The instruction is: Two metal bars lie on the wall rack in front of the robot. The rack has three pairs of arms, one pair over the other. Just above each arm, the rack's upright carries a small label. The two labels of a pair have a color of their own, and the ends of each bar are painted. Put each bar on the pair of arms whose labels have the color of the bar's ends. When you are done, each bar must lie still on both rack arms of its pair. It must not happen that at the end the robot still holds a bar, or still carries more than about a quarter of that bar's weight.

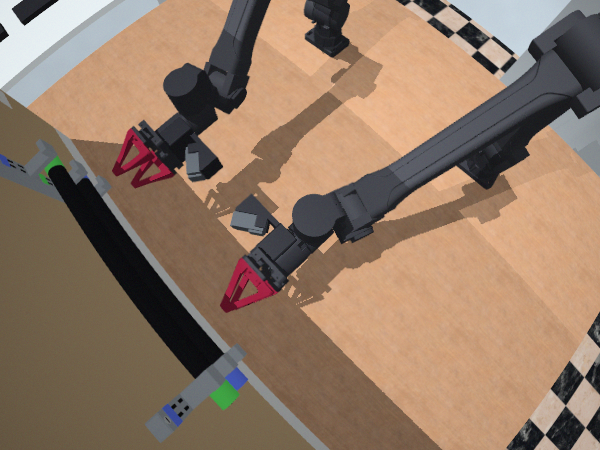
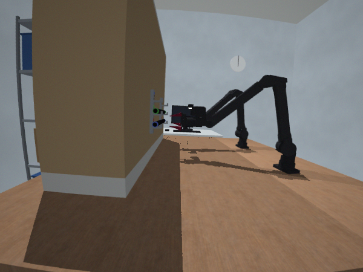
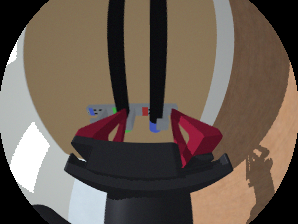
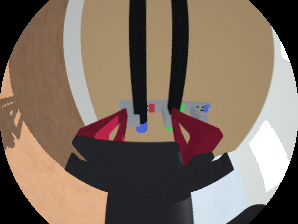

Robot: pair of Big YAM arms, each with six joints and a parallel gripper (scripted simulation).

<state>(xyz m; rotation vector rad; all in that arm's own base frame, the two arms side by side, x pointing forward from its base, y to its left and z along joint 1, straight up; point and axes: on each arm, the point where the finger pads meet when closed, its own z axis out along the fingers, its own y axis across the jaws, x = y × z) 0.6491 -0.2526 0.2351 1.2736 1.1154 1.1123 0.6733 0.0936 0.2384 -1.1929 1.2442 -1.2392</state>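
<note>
We see one wooden table (image 1: 450,280) (image 2: 236,217) under both grippers, one tan wall (image 1: 60,310) (image 2: 78,90) ahead of them, and one clock (image 2: 238,63) beyond. Our two grippers, left gripper (image 1: 227,306) (image 2: 170,121) (image 3: 149,111) and right gripper (image 1: 126,180) (image 4: 149,112), stand spread, nothing between their fingers. Ahead of them we count two bars: green-ended bar (image 1: 125,270) (image 2: 155,110) (image 3: 116,50) (image 4: 178,50) on the green-labelled middle pair, blue-ended bar (image 1: 236,378) (image 2: 155,124) (image 3: 158,50) (image 4: 138,50) on the red-labelled lowest.

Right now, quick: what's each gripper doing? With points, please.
Left gripper (image 1: 229,309) (image 3: 149,116): open, holding nothing.
Right gripper (image 1: 126,181) (image 4: 149,116): open, holding nothing.
</note>
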